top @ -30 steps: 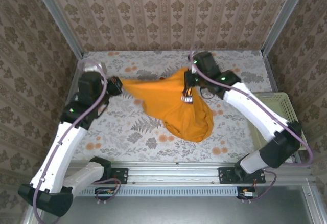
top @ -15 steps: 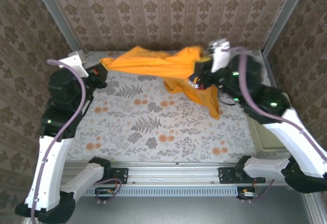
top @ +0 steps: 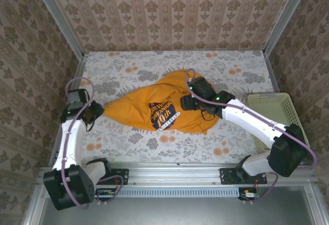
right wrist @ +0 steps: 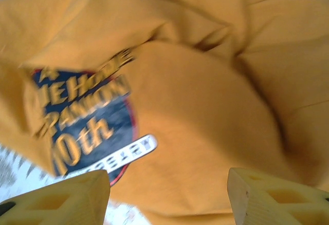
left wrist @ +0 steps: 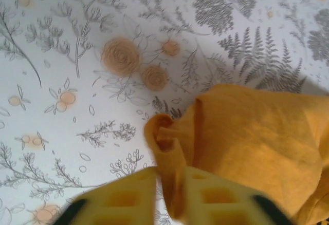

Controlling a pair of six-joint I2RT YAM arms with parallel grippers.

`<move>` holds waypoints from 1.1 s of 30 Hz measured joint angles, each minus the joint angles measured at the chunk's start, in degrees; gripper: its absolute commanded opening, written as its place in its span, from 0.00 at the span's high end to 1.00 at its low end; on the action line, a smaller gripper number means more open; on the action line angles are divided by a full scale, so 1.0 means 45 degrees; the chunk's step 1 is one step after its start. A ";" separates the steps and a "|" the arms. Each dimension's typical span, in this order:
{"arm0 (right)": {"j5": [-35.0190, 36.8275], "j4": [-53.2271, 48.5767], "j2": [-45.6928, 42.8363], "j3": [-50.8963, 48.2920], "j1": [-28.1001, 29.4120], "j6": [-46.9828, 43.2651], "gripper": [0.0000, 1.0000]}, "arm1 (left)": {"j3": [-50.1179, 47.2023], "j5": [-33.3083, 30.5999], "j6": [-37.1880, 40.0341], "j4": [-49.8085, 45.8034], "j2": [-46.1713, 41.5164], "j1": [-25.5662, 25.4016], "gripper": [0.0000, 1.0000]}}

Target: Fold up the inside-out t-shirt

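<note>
The t-shirt (top: 154, 109) lies on the table (top: 226, 66), basket (top: 275, 112) to its right.

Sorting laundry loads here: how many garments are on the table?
1. The mustard-orange t-shirt lies crumpled in the middle of the table, printed face up. Anything beneath it would be hidden.

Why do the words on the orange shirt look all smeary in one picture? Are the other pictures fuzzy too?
Right wrist view: the t-shirt and its dark lettering are smeared, likely by motion. Left wrist view: the flowered tablecloth is crisp, but the yellow fingers at the bottom edge are soft, too near to focus. Top external view: sharp and evenly lit.
</note>
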 measured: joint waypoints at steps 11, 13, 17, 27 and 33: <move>-0.0437 0.0185 0.2011 0.0053 -0.2161 0.0291 0.37 | 0.3215 -0.1695 -0.0670 -0.0495 0.1481 -0.8116 0.43; -0.0505 0.0321 0.2137 0.0058 -0.2458 0.0301 0.37 | 0.3939 -0.1783 -0.0869 -0.0053 0.2778 -0.9243 0.44; -0.0792 0.0699 0.2157 0.0049 -0.2696 0.0282 0.38 | 0.5013 -0.1540 -0.1501 0.0869 0.5853 -1.0540 0.41; -0.2030 0.1783 0.2142 -0.1277 -0.3050 -0.0296 0.38 | 0.5498 -0.1088 -0.3235 0.2608 0.9078 -1.0642 0.39; -0.2822 0.2297 0.2147 -0.1904 -0.2992 -0.0622 0.59 | 0.6023 -0.1010 -0.3419 0.3701 1.0054 -1.0040 0.41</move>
